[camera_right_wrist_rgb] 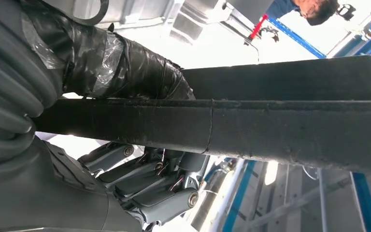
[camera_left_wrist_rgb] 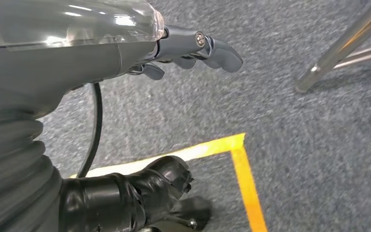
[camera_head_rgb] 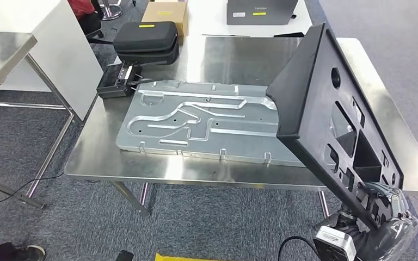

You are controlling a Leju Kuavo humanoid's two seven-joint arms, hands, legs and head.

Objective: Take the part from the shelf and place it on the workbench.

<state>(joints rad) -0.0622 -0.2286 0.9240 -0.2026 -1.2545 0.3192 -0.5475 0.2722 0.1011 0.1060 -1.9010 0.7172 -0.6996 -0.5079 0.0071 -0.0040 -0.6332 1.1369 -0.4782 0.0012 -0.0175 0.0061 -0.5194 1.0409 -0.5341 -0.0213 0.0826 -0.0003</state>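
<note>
The part (camera_head_rgb: pixel 326 109) is a large black plastic panel with several cut-outs. It stands tilted on edge above the right side of the steel workbench (camera_head_rgb: pixel 223 54), its upper corner leaning over the bench. My right hand (camera_head_rgb: pixel 383 209) grips its lower end off the bench's front right corner. In the right wrist view the part's edge (camera_right_wrist_rgb: pixel 270 125) runs between the taped thumb (camera_right_wrist_rgb: pixel 125 67) and the fingers (camera_right_wrist_rgb: pixel 159 188). My left hand (camera_left_wrist_rgb: pixel 174 48) hangs over the carpet with fingers apart and nothing in it.
A ribbed aluminium plate (camera_head_rgb: pixel 196 119) lies across the bench's middle. A black case (camera_head_rgb: pixel 146 38) and a small black device (camera_head_rgb: pixel 117 81) sit at the back left. A second table (camera_head_rgb: pixel 0 49) stands to the left. Yellow floor tape (camera_left_wrist_rgb: pixel 241 169) and a table leg (camera_left_wrist_rgb: pixel 338 48) are near my left hand.
</note>
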